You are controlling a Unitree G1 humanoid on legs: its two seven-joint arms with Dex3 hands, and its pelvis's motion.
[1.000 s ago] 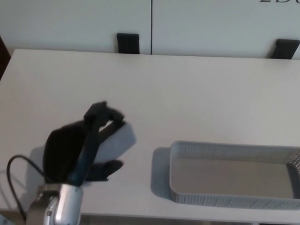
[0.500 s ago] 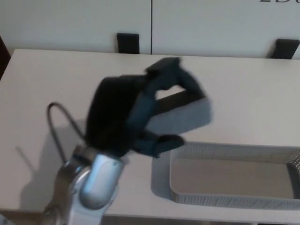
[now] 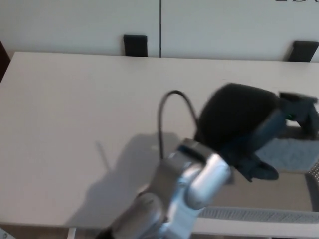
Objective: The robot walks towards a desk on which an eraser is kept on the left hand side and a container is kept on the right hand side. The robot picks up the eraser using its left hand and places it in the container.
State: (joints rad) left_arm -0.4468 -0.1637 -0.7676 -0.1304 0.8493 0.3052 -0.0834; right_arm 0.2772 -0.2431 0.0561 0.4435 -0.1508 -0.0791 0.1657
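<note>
Seemingly, left hand [image 3: 249, 127] fingers [image 3: 294, 112] hover above container [image 3: 294, 154].

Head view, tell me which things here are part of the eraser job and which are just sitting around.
Part of the job:
- left hand, above the container; blur hides whether it holds the eraser
- container, right side of the desk, mostly hidden by the arm
- desk

Just there:
- two black brackets at the desk's far edge
- white panels behind the desk

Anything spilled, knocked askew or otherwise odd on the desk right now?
Nothing stands out. The left hand hangs over the container, which sits square on the desk. Motion blur hides whether the eraser is in the hand.
</note>
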